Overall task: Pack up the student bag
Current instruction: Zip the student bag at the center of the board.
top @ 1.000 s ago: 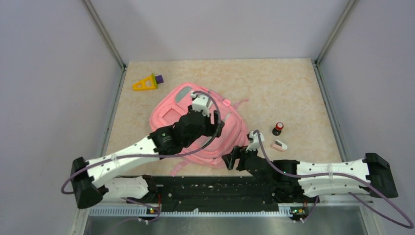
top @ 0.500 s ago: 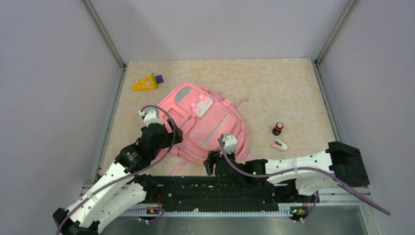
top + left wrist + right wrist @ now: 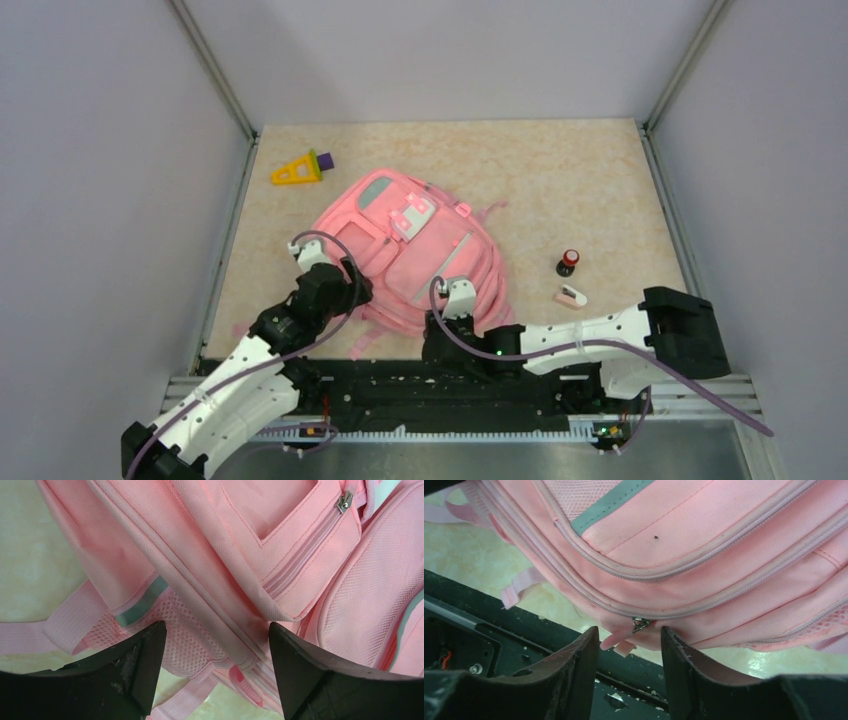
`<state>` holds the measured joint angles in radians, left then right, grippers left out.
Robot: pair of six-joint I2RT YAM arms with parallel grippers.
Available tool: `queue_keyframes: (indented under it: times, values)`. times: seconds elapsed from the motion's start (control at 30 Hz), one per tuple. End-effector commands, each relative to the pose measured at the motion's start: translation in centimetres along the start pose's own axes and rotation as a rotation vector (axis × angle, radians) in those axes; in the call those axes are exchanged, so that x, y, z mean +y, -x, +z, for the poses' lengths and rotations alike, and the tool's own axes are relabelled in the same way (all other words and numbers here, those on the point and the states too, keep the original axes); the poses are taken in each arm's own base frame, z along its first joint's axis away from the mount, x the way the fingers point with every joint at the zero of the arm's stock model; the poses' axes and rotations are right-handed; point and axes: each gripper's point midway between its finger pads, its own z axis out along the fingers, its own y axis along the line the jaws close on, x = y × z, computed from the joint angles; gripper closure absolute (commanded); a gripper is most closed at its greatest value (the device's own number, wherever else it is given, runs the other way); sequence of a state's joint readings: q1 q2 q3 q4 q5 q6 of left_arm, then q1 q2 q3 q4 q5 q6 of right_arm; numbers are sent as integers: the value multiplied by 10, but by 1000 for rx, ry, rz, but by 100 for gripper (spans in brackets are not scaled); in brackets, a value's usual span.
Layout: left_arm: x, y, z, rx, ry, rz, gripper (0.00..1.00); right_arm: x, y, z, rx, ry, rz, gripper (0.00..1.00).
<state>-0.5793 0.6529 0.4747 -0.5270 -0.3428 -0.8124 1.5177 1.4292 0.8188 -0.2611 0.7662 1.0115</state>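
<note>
The student bag point(image 3: 420, 255) is a pink backpack lying flat in the middle of the table. My left gripper point(image 3: 345, 290) is at the bag's near-left corner. In the left wrist view it point(image 3: 216, 628) stands open over the mesh side pocket point(image 3: 185, 640) and a pink strap point(image 3: 60, 630), holding nothing. My right gripper point(image 3: 432, 340) is at the bag's near edge. In the right wrist view it point(image 3: 630, 632) is open, its jaws fairly close together. A metal zipper pull point(image 3: 639, 624) with a pink tab point(image 3: 616, 640) hangs between the fingertips, touching neither.
A yellow triangle with a purple block point(image 3: 300, 168) lies at the far left. A small red-and-black bottle point(image 3: 568, 262) and a small pink-and-white piece point(image 3: 572, 296) sit to the right of the bag. The black base rail point(image 3: 440, 385) runs just below the bag's near edge.
The left arm pulled back from over the bag's top to its near-left corner. The right gripper slid left along the bag's near edge, and its jaws narrowed around the zipper pull.
</note>
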Motion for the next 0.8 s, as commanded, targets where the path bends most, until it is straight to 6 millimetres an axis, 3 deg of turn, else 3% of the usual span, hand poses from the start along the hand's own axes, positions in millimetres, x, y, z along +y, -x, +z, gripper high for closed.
queue_keyframes:
  times: [0.0,0.2,0.33,0.43,0.6,0.77]
  values:
    - [-10,16,5,-86,-44,-70,23,4,6,0,-28,-31,-3,55]
    - [-10,18,14,-108,-44,-67,41,6,8,3,-42,-34,-12,71]
    - [-4,21,22,-131,-18,-73,60,1,8,3,-49,-45,-21,84]
    - [0,23,28,-139,-4,-71,77,-10,6,1,-44,-79,-30,100]
    - [5,38,34,-161,29,-52,100,-31,2,1,-22,-142,-51,100]
    - [13,52,39,-172,61,-45,100,-56,4,10,31,-161,-40,100]
